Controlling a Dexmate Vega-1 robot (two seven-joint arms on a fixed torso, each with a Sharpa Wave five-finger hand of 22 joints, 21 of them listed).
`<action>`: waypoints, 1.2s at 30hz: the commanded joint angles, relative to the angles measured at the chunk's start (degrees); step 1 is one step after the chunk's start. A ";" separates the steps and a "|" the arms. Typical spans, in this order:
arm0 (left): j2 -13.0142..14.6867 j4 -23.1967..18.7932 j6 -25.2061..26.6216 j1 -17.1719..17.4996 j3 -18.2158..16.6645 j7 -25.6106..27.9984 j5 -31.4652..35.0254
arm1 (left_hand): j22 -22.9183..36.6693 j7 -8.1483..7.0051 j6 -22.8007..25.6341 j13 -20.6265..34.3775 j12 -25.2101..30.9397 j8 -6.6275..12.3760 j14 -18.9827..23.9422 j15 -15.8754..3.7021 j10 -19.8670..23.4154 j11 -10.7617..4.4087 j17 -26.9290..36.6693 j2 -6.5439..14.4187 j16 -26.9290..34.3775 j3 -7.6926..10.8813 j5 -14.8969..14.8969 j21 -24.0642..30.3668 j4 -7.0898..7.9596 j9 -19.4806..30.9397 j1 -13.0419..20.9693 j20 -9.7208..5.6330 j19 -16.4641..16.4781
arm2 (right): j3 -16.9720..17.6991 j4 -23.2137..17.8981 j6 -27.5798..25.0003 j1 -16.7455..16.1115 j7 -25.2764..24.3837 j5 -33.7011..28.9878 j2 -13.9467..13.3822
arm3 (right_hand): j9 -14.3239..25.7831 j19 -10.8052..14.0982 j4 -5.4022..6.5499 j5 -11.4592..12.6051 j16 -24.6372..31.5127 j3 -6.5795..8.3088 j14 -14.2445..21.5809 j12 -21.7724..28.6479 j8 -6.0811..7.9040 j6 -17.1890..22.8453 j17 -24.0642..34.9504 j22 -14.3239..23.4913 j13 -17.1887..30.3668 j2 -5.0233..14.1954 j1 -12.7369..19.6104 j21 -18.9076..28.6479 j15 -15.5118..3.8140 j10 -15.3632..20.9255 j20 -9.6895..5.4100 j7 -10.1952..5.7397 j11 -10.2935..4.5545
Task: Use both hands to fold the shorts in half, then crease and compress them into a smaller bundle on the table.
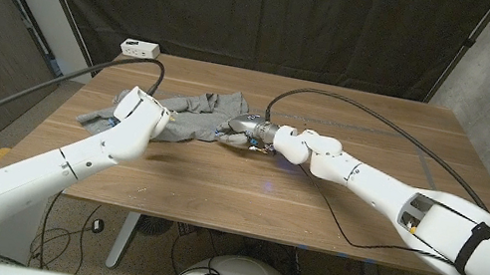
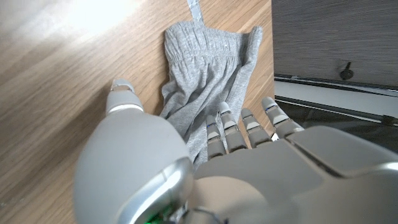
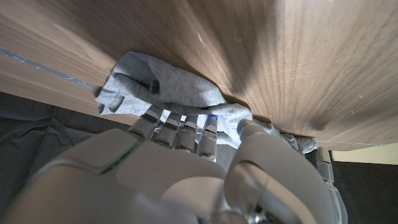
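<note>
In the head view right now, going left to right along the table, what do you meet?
Left hand → grey shorts → right hand. A white box sits at the far edge, above the left hand.

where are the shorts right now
In the head view the grey shorts lie on the table's far left-centre, between the left hand and right hand.
</note>
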 commanded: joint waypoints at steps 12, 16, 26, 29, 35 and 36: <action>-5.31 9.46 5.65 11.47 -0.34 23.31 11.86 | 0.30 2.24 -0.12 -0.73 2.55 2.15 5.15 -1.45 3.32 -0.79 -0.17 5.34 1.59 0.28 0.38 1.39 0.65 -0.32 1.02 -0.40 5.12 | 1.20 -0.95 1.03 -1.02 0.28 0.97 -1.17 | 0.12 0.48 -0.24 0.51 -0.34 1.00 0.72 -0.12 0.11 0.89 -0.23 0.10 0.26 -0.24 0.29 0.12 -3.60 0.51 0.25 0.38 -0.41; -6.40 12.18 7.23 11.84 0.71 26.32 14.66 | 0.33 2.05 2.24 -1.05 3.73 2.72 8.52 -2.60 7.35 -2.74 -0.28 6.79 1.93 1.50 -0.02 1.75 -0.97 -0.37 4.07 -0.99 6.51 | 1.01 -0.20 0.88 -0.50 0.96 0.80 -0.82 | 0.11 0.46 -0.34 0.52 -0.40 1.14 0.74 -0.13 0.09 0.94 -0.29 0.10 0.25 -0.33 0.32 0.10 -3.62 0.60 0.25 0.43 -0.48; -5.79 15.50 9.31 12.22 1.00 34.97 15.93 | 1.10 -0.41 11.65 -1.46 6.02 3.85 20.72 -10.50 20.62 -7.09 -0.42 16.55 2.05 13.73 -5.25 5.24 -9.15 -0.18 26.42 -5.56 12.32 | 0.83 2.03 2.26 0.15 -0.31 0.95 -0.13 | 0.11 0.42 -0.42 0.52 -0.52 1.40 0.76 -0.19 0.04 1.05 -0.37 0.09 0.25 -0.48 0.23 0.05 -3.61 0.68 0.30 0.49 -0.41; -5.15 16.14 9.09 11.91 0.92 36.38 15.58 | 1.40 -0.74 12.83 -1.48 5.97 3.84 23.29 -11.95 21.73 -7.92 -0.52 17.28 2.01 15.89 -4.63 6.08 -9.16 -0.11 29.16 -5.90 12.72 | 0.72 2.76 2.59 0.41 -0.38 1.07 0.09 | 0.11 0.43 -0.44 0.52 -0.56 1.48 0.74 -0.23 0.02 1.08 -0.39 0.09 0.25 -0.51 0.20 0.04 -3.58 0.64 0.32 0.47 -0.43; -3.01 17.78 8.87 11.23 1.28 41.59 13.77 | 1.97 -4.28 26.61 -0.20 8.53 7.26 33.07 -15.04 29.41 -9.88 0.79 17.51 4.01 17.90 -4.59 9.87 -7.60 0.35 30.01 -8.18 15.83 | 0.64 3.71 3.38 0.76 -0.69 1.45 0.29 | 0.11 0.46 -0.47 0.52 -0.59 1.60 0.80 -0.25 0.00 1.12 -0.42 0.09 0.26 -0.58 0.15 0.04 -3.65 0.70 0.30 0.49 -0.40; -2.43 17.89 8.56 11.07 1.46 42.51 13.47 | 2.04 -4.78 29.78 0.22 9.21 8.26 34.95 -15.24 31.17 -9.88 1.16 17.37 4.83 17.67 -5.09 10.69 -7.79 0.45 30.23 -8.35 16.67 | 0.57 3.62 3.25 0.82 -0.56 1.33 0.24 | 0.11 0.45 -0.48 0.52 -0.61 1.62 0.80 -0.26 0.00 1.15 -0.43 0.09 0.26 -0.59 0.13 0.03 -3.66 0.70 0.31 0.52 -0.38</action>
